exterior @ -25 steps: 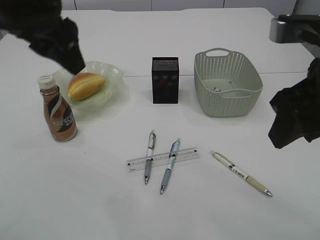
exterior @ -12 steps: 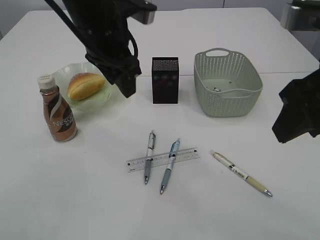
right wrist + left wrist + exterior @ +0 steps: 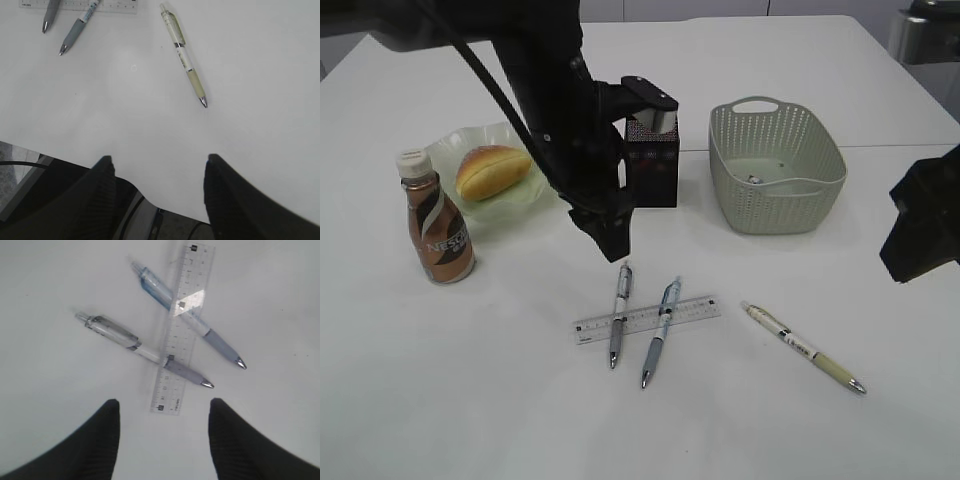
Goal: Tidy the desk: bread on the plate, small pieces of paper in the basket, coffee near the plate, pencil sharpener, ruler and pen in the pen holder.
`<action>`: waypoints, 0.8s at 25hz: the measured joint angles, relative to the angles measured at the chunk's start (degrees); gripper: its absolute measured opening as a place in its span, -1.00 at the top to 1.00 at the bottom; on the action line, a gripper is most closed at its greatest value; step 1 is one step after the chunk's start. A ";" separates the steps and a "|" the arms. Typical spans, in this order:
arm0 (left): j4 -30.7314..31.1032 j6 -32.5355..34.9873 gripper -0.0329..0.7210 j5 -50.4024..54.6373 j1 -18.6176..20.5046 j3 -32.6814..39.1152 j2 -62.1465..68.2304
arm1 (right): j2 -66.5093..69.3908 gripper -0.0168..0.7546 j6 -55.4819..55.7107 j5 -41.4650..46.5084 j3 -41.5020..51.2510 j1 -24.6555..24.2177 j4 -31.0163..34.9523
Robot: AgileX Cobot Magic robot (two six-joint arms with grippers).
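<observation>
The left gripper (image 3: 613,238) hung well above the smooth white tabletop (image 3: 470,400), its dark ribbed fingers (image 3: 107,427) spread apart with nothing between them, right over the near end of a clear plastic ruler (image 3: 184,325). Two slim pens lay across that ruler: a grey-gripped pen (image 3: 142,349) with a translucent barrel and a blue-tinted pen (image 3: 187,317), both with metal tips. A third, cream-coloured pen (image 3: 803,348) lay apart to the right. The right gripper (image 3: 925,225) hovered at the right edge of the tabletop; its black fingers (image 3: 102,185) were likewise spread and empty. A glossy, oval bread roll (image 3: 491,171) sat on a wavy-rimmed, pale green translucent plate (image 3: 445,155). A brown coffee bottle (image 3: 437,222) with a white cap stood upright just beside the plate. The black box-shaped pen holder (image 3: 655,165) with a mesh texture stood behind the left arm, and a woven-pattern grey-green plastic basket (image 3: 775,165) with handles sat to its right, something small lying inside.
</observation>
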 joint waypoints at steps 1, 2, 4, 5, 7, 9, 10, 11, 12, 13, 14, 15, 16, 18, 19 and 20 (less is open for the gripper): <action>-0.25 0.12 -0.22 0.00 -0.31 0.00 0.69 | 0.00 -0.20 0.00 0.00 0.00 0.00 0.00; -0.51 0.24 -0.26 -0.05 -0.67 0.00 1.30 | 0.00 -0.20 0.00 0.00 0.00 0.00 0.00; -0.65 0.35 -0.30 -0.24 -1.32 -0.04 2.97 | 0.00 -0.20 0.00 0.00 0.00 0.00 0.00; -0.75 0.35 -0.31 -0.27 -1.72 -0.04 3.84 | 0.00 -0.20 0.00 0.00 0.00 0.00 0.00; -0.44 0.35 -0.32 -0.45 -2.42 -0.04 5.26 | 0.00 -0.20 0.00 0.00 0.00 0.00 0.00; 0.94 0.35 -0.32 -0.66 -2.91 -0.04 6.30 | 0.00 -0.20 -0.08 0.00 0.00 0.00 0.00; 1.46 0.42 -0.32 -0.66 -3.16 -0.04 6.61 | 0.00 -0.20 -0.08 0.00 0.00 0.00 0.00; 1.93 0.42 -0.32 -0.78 -3.17 -0.04 6.86 | 0.00 -0.20 -0.08 0.00 0.00 0.00 0.00; 2.19 0.42 -0.32 -0.78 -3.26 -0.04 6.99 | 0.00 -0.20 -0.08 0.00 0.00 0.00 0.00; 2.33 0.47 -0.32 -0.78 -3.26 -0.04 6.99 | 0.00 -0.20 -0.08 0.00 0.00 0.00 0.00; 2.43 0.74 -0.32 -1.12 -3.26 -0.04 6.99 | 0.00 -0.20 -0.08 0.00 0.00 0.00 0.00; 2.45 1.35 -0.32 -1.55 -3.26 -0.04 6.99 | 0.00 -0.20 -0.08 0.00 0.00 0.00 0.00; 2.56 2.01 -0.32 -2.26 -3.26 -0.04 6.99 | 0.00 -0.20 -0.08 0.00 0.00 0.00 -0.03; 2.56 2.84 -0.32 -3.42 -3.37 -0.04 6.99 | 0.00 -0.20 -0.08 0.00 0.00 0.00 -0.26; 2.56 2.99 -0.32 -3.98 -3.60 -0.04 6.99 | 0.00 -0.20 -0.08 0.00 0.00 0.00 -0.35; 2.56 3.13 -0.32 -4.30 -3.89 -0.04 6.99 | 0.00 -0.20 -0.08 0.00 0.00 0.00 -0.39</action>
